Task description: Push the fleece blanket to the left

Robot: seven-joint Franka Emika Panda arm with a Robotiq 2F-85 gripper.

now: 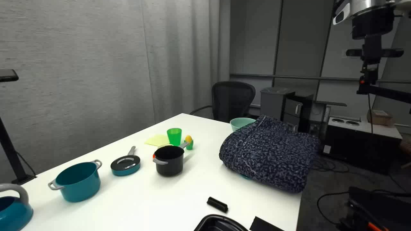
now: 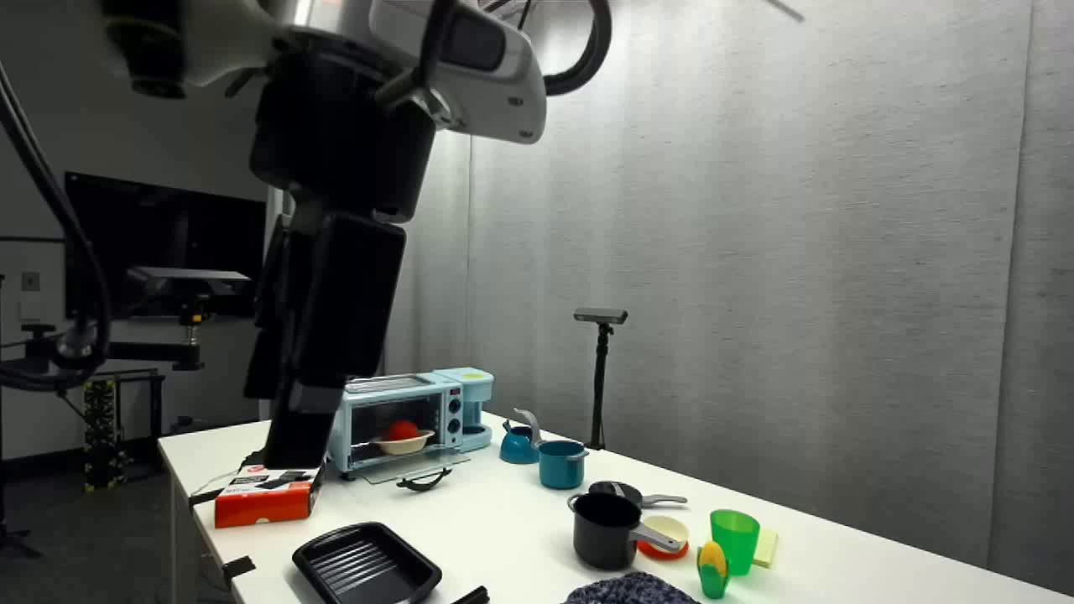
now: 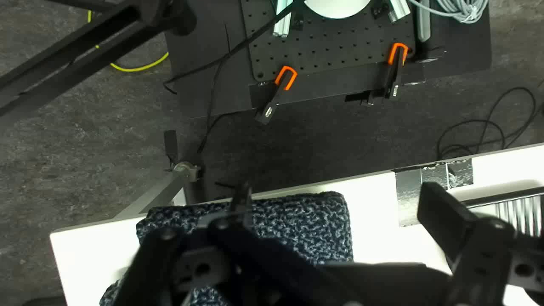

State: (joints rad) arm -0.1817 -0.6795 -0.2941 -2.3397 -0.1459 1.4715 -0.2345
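The fleece blanket [image 1: 269,154], a folded dark navy mass with pale flecks, lies by the table edge in an exterior view. Only a strip of the fleece blanket [image 2: 629,591] shows at the bottom of an exterior view. My gripper [image 2: 281,411] hangs above the table, pointing down, apart from the blanket. In the wrist view the jaws of my gripper [image 3: 338,204] stand wide apart and hold nothing. One finger hides part of the blanket [image 3: 306,225]; the other stands over white table. In an exterior view my arm [image 1: 366,6] fills the top right corner; its fingers are unclear.
A mint bowl [image 1: 240,123] sits against the blanket's far side. Left of the blanket stand a black pot [image 1: 170,163], a green cup [image 1: 174,136] and a teal pot [image 1: 78,183]. A black tray [image 2: 369,566] and a toaster oven [image 2: 394,419] stand on the table.
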